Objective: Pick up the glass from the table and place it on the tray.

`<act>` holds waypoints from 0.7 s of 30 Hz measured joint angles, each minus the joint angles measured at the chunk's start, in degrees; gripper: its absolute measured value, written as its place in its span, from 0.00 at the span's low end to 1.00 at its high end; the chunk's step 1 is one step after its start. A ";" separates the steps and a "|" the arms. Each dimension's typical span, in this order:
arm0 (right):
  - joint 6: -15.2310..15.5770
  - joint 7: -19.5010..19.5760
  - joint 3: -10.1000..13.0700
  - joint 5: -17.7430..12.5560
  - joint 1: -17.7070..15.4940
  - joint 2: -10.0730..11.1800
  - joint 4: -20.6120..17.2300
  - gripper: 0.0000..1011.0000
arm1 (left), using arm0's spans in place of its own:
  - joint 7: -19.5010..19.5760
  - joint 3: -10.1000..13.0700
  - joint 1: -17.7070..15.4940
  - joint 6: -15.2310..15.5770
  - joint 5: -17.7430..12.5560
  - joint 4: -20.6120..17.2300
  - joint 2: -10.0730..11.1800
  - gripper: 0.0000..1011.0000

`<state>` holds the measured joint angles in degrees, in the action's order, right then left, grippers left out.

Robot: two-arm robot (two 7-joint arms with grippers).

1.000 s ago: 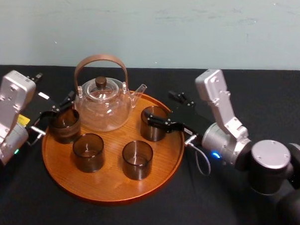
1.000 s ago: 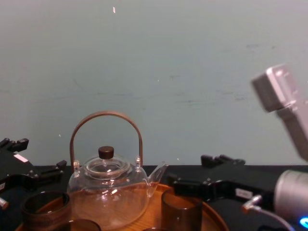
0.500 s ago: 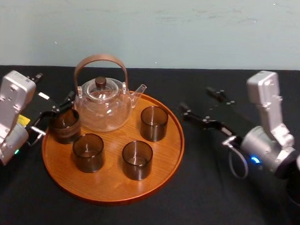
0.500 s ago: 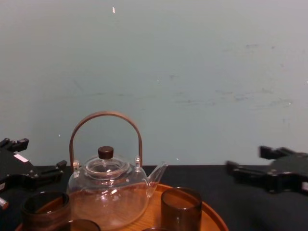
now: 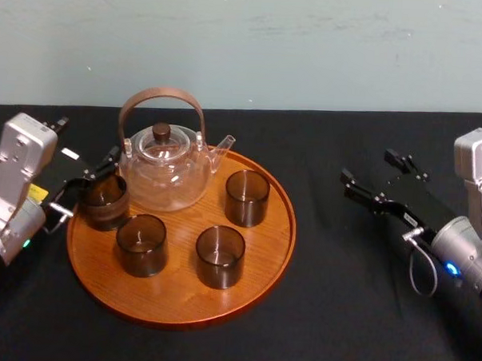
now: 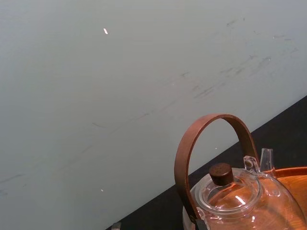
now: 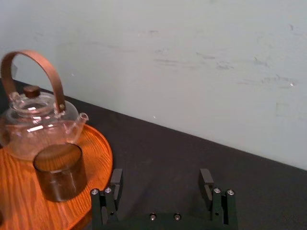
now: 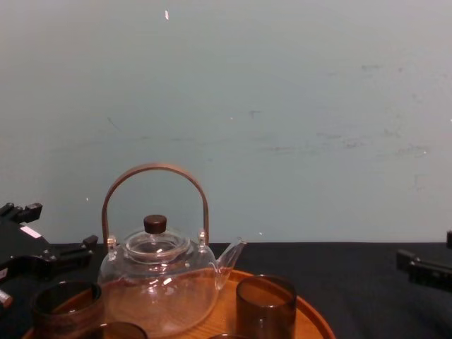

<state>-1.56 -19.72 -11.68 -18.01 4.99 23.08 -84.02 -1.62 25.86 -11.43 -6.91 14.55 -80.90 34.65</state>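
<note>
Right hand (image 7: 161, 177) wide open, empty, off tray (image 5: 180, 299), left hand (image 5: 89, 182) beside glass (image 5: 104, 200)

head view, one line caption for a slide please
Teapot and four glasses on the tray; left gripper at the leftmost glass, right gripper open above the table.

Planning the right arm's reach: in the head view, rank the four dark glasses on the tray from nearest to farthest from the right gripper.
From the open right gripper, over the table right of the tray:
1. the back-right glass, toward the tray's right side.
2. the front-right glass, at the tray's front.
3. the front-left glass, at the tray's front.
4. the left-rim glass, at the left gripper.
</note>
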 joint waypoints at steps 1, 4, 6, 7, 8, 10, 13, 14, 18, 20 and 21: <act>-0.15 0.37 0.09 0.28 -0.18 -0.07 0.26 0.99 | 0.00 0.00 0.00 0.00 0.00 0.00 0.00 0.99; -0.15 0.37 0.09 0.29 -0.16 -0.06 0.25 0.99 | 0.00 0.00 0.00 0.00 0.00 0.00 0.00 0.99; -0.15 0.33 0.05 0.29 -0.13 -0.07 0.23 0.99 | 0.00 0.00 0.00 0.00 0.00 0.00 0.00 0.99; -0.15 0.29 0.03 0.29 -0.12 -0.06 0.21 0.99 | 0.00 0.00 0.00 0.00 0.00 0.00 0.00 0.99; -0.15 0.27 0.02 0.29 -0.10 -0.06 0.20 0.99 | 0.00 0.00 0.00 0.00 0.00 0.00 0.00 0.99; -0.13 0.22 0.00 0.29 -0.06 -0.05 0.16 0.99 | 0.00 0.00 0.00 0.00 0.00 0.00 0.00 0.99; -0.10 0.18 -0.02 0.28 -0.02 -0.05 0.13 0.99 | 0.00 0.00 0.00 0.00 0.00 0.00 0.00 0.99; -0.08 0.16 -0.03 0.28 0.00 -0.04 0.11 0.99 | 0.00 0.00 0.00 0.00 0.00 0.00 0.00 0.99; -0.04 0.10 -0.05 0.28 0.04 -0.05 0.07 0.99 | 0.00 0.00 0.00 0.00 0.00 0.00 0.00 0.99; -0.02 0.07 -0.06 0.28 0.05 -0.04 0.06 0.99 | 0.00 0.00 0.00 0.00 0.00 0.00 0.00 0.99; -0.01 0.05 -0.07 0.28 0.05 -0.05 0.05 0.99 | 0.00 0.00 0.00 0.00 0.00 0.00 0.00 0.99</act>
<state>-1.57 -19.67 -11.76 -17.73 5.04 23.03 -83.97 -1.62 25.86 -11.43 -6.91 14.55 -80.90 34.65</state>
